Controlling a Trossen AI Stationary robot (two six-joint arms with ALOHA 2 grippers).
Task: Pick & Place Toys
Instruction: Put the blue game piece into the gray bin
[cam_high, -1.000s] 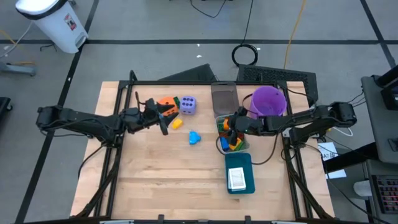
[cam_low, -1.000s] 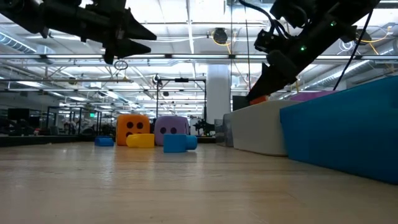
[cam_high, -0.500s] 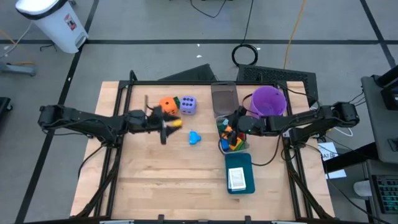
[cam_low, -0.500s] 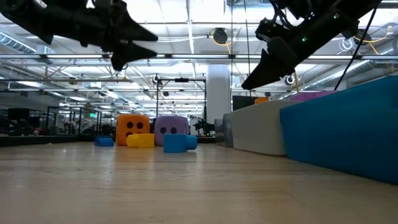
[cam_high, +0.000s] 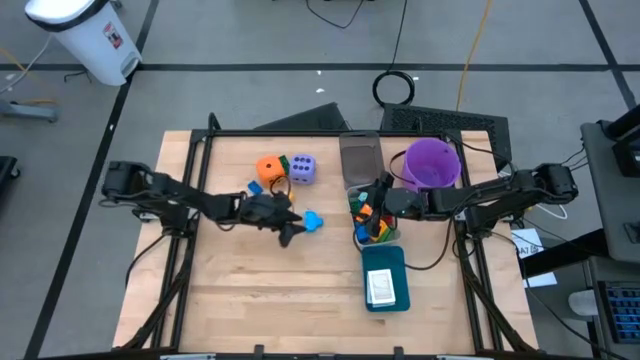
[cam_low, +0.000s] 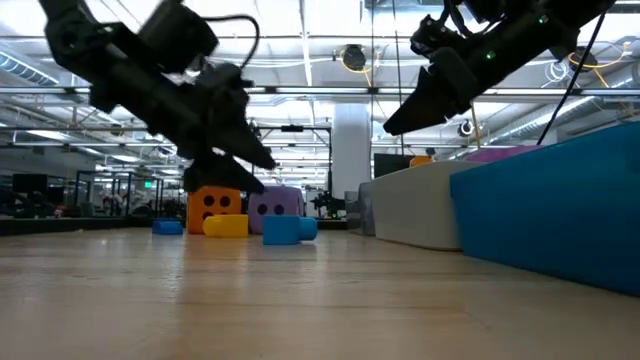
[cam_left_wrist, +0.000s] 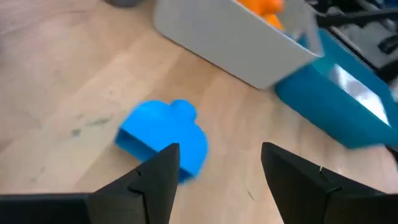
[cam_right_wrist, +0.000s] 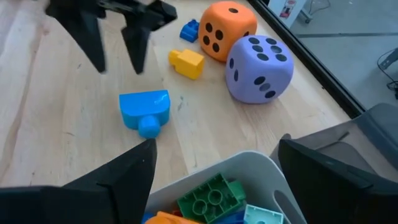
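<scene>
Overhead, level and wrist views of a light wooden table bordered by a dark metal frame.

The left gripper hangs above the table centre, just beside a rounded blue plastic block with a short peg. Its two dark fingers stand apart with nothing between them; in the left wrist view the blue block lies on the wood just ahead of the fingertips, not touched by them.

The right gripper is held over a white rectangular plastic bin, its fingers spread wide and empty. The bin holds a heap of small toy blocks in green, orange, blue and yellow; the right wrist view shows a green studded brick near the top of the heap.

Toward the far edge of the table sit an orange foam die with black dots and a lavender foam die with dark dots. A small yellow block and a small dark blue block lie close to the orange die.

A purple plastic bucket stands beside the bin at the far right. A teal tray lies on the near side of the bin and carries a white card.
</scene>
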